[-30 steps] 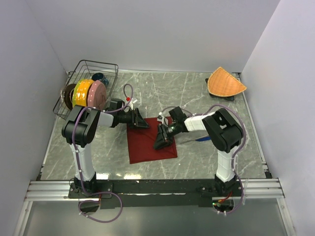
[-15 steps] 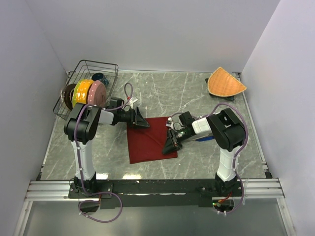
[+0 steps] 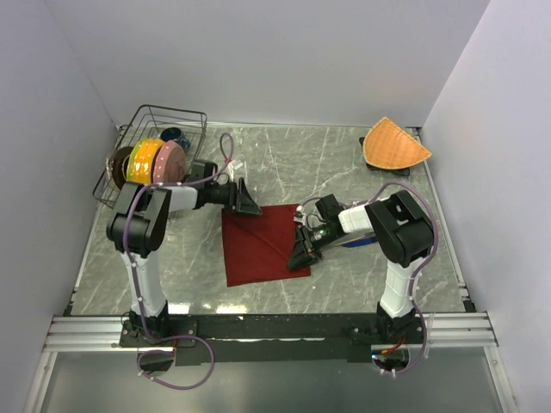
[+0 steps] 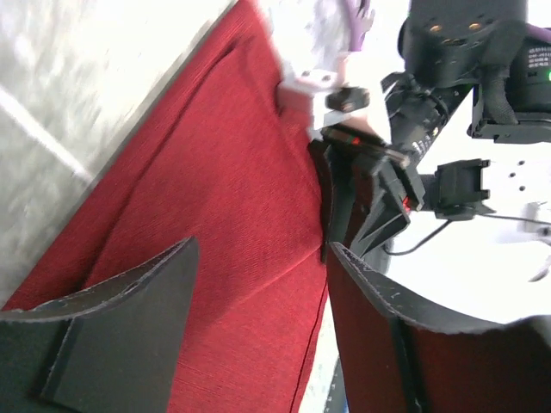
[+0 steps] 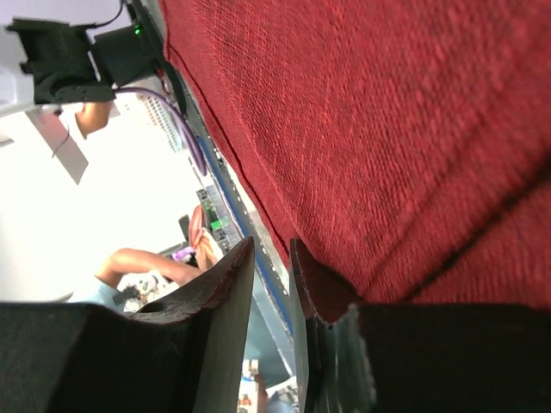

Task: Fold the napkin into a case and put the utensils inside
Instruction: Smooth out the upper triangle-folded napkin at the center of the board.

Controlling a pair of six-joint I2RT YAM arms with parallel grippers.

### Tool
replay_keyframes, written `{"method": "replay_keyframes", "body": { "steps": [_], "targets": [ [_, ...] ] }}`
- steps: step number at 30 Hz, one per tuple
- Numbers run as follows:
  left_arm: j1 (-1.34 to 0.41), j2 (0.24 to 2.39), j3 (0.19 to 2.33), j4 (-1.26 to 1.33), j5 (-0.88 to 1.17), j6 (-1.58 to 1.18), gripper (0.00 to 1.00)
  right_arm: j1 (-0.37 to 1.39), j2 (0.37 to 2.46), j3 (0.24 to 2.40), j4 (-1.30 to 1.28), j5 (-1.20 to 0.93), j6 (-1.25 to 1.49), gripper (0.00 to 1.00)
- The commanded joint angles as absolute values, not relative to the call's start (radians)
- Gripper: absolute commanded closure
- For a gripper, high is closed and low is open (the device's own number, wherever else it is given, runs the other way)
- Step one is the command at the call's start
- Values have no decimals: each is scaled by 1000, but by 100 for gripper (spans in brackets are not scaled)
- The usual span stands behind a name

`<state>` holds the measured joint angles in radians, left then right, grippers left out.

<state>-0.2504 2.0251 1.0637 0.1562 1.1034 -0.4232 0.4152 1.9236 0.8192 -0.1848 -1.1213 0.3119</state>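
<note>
The dark red napkin (image 3: 258, 249) lies flat on the marble table, a diagonal crease running across it (image 4: 215, 215). My left gripper (image 3: 251, 206) hovers low at its far left corner, jaws open (image 4: 263, 249), with only cloth showing below the gap. At the napkin's near right edge is my right gripper (image 3: 301, 256). Its jaws stand a narrow gap apart (image 5: 272, 243) with nothing between the tips, and one finger lies against the cloth (image 5: 387, 112). A blue utensil (image 3: 355, 242) peeks out from under the right forearm.
A wire rack (image 3: 194, 120) holding coloured plates stands at the back left, close behind the left arm. An orange woven fan-shaped mat (image 3: 394, 144) lies at the back right. White walls close in the table on three sides.
The left gripper has opened wider and drawn back slightly from the napkin's far corner. The right gripper slid rightward across the cloth to its right edge, where it is still moving.
</note>
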Motion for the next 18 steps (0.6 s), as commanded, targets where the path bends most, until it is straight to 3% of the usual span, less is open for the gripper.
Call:
{"method": "replay_keyframes", "body": {
  "steps": [1, 5, 11, 18],
  "targets": [
    [-249, 1841, 1135, 68, 1039, -298, 33, 408, 1821, 862, -271, -1077, 344, 69],
    [-239, 1737, 1124, -69, 921, -204, 38, 407, 1726, 963, -374, -1039, 296, 68],
    [-239, 1589, 1049, -248, 747, 41, 54, 405, 1736, 1135, -459, -899, 210, 68],
    [-241, 1609, 1084, -354, 612, 161, 54, 390, 1828, 1209, -508, -733, 195, 68]
  ]
}}
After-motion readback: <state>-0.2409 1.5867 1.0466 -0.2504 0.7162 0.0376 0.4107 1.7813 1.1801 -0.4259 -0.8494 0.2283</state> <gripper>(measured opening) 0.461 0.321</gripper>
